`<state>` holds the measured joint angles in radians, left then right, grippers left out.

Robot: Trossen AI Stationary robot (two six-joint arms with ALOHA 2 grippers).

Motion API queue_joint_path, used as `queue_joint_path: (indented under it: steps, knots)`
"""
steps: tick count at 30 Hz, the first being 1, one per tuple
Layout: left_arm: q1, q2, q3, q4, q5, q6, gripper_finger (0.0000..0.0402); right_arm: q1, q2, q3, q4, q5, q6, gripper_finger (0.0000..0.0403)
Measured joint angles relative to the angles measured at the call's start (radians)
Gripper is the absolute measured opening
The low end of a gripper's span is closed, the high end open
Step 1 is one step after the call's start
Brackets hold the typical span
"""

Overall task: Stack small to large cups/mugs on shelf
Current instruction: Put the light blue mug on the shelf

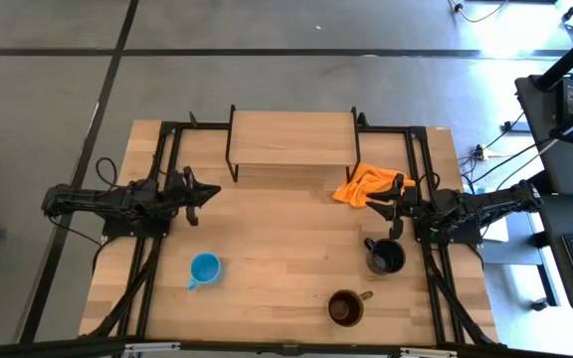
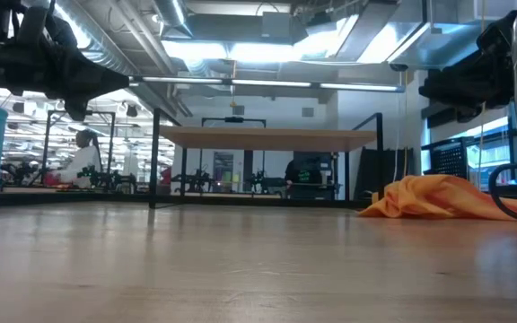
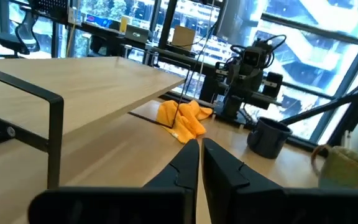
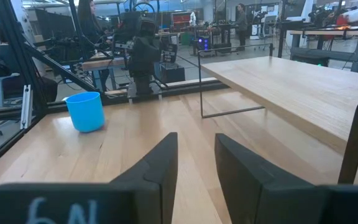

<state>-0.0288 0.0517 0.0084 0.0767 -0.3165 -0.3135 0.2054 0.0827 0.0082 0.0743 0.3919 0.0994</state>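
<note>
Mugs, three, all on the worktop (image 1: 267,249); shelf (image 1: 291,138) bare.

Light-blue mug (image 1: 204,268) lower left of centre in the high view; black mug (image 1: 385,256) right of centre; brown mug (image 1: 345,307) lower right, well apart from the shelf at upper centre. Orange cloth (image 1: 366,185) just beside the shelf's right legs. Left hand (image 1: 210,193) at mid-left, fingers nearly together, grasping nothing. Right hand (image 1: 374,205) at mid-right by the cloth, fingers slightly parted, empty.
</note>
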Motion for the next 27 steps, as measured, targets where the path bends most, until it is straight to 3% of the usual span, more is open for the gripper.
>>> queue_joint_path:
  steps: [7, 11, 17, 22, 27]
  knots:
    - [0.000, 0.000, 0.000, 0.132, 0.085, -0.411, 0.0014, 0.000, 0.000, 0.000, 0.000, 0.000, 0.001, 0.0108]
    - [0.000, 0.000, 0.000, 0.126, 0.087, -0.394, 0.0014, 0.000, 0.000, 0.000, 0.000, 0.000, 0.000, 0.0108]
    - [0.000, 0.000, 0.000, 0.135, 0.096, -0.519, 0.0014, 0.000, 0.000, 0.000, 0.000, 0.000, 0.000, 0.0108]
    - [0.000, 0.000, 0.000, 0.176, -0.088, -0.547, 0.0014, 0.000, 0.000, 0.000, 0.000, 0.000, 0.000, 0.0108]
    - [0.000, 0.000, 0.000, 0.193, 0.033, -0.608, 0.0014, 0.000, 0.000, 0.000, 0.000, 0.000, 0.000, 0.0108]
